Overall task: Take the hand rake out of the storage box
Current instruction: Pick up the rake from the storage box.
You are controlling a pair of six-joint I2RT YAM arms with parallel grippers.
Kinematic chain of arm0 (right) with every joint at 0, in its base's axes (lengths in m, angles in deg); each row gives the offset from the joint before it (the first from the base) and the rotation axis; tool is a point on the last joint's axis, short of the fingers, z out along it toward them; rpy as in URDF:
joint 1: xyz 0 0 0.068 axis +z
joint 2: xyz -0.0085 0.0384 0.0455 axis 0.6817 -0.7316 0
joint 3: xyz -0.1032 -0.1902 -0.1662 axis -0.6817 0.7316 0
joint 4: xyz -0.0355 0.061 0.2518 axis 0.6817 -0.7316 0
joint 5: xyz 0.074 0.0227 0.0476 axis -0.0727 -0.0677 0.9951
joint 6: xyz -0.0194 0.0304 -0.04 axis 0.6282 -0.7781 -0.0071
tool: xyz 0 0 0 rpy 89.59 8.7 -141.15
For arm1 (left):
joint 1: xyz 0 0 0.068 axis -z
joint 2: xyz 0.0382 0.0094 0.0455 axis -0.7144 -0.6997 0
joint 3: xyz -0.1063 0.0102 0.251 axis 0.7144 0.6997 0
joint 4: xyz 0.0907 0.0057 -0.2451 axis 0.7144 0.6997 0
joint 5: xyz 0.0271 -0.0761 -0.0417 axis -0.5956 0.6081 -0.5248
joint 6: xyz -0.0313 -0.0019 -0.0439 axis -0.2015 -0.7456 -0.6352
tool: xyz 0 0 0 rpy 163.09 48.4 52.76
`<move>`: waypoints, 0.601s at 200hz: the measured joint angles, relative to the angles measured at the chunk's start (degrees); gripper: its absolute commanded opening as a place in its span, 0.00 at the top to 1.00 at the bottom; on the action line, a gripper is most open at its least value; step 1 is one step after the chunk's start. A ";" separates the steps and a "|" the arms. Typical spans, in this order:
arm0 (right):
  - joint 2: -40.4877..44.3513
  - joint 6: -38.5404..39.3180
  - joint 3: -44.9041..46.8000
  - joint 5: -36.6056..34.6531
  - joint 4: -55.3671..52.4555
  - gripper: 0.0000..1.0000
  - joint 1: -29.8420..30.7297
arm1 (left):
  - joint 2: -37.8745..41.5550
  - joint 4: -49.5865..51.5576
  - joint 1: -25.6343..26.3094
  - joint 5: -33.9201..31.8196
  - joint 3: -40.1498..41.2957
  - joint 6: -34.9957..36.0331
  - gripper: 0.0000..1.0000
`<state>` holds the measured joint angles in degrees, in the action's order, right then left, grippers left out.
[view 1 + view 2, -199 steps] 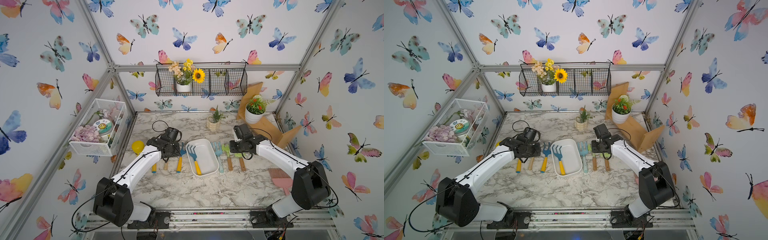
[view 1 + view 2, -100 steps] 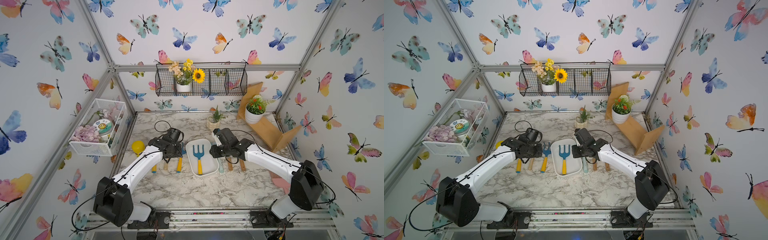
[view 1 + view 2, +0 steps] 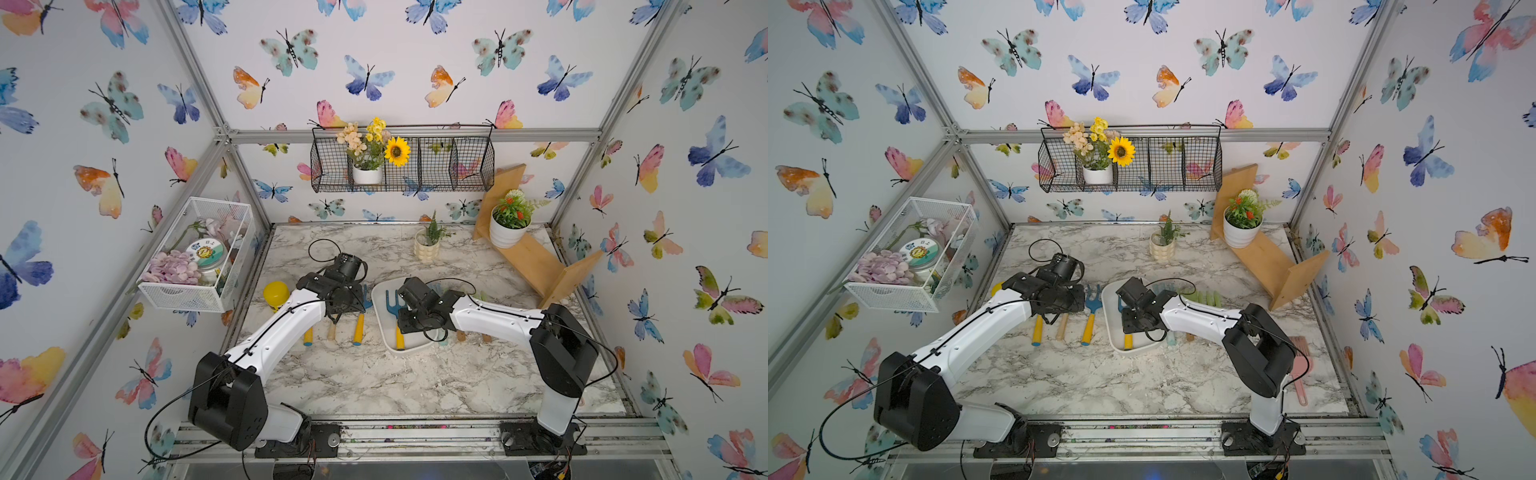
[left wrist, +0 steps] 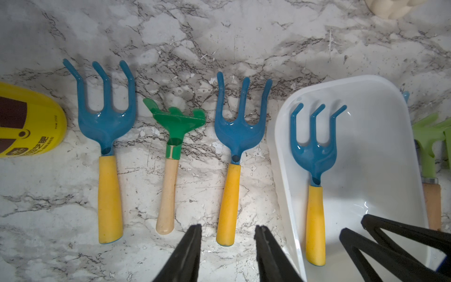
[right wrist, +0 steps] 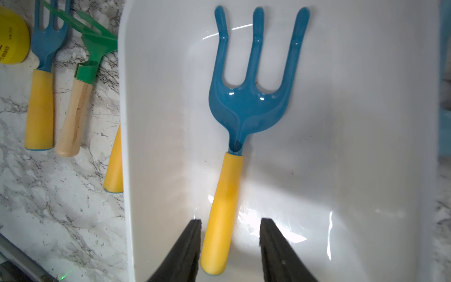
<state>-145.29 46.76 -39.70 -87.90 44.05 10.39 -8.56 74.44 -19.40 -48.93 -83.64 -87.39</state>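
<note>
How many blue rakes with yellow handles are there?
3 blue rakes: two on the table, flanking the green rake; one inside the white tray. More may be hidden.

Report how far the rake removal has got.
Done: right gripper is over the storage box, jaws open astride the yellow handle of the hand rake. In hand: nothing gripped yet; the rake lies flat in the box. To do: close on the handle, lift it out, set it down outside. The left gripper is open beside the box, holding nothing.
</note>
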 measured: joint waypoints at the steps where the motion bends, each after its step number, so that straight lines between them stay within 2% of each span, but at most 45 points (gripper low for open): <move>1: -0.09 -0.07 -0.04 -0.02 0.02 0.54 0.00 | 0.00 0.00 0.00 0.00 0.00 0.00 0.58; 74: -6.82 -4.24 -2.84 -2.14 1.70 0.53 1.07 | 0.02 -0.33 -0.24 0.00 0.48 0.00 0.58; 120: -9.66 -5.51 -3.98 -4.07 1.62 0.63 1.51 | 0.04 -0.44 -0.33 0.00 1.95 -0.02 0.58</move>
<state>-154.95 41.25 -43.68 -91.96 45.67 11.90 -8.52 74.00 -19.73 -48.93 -81.69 -87.41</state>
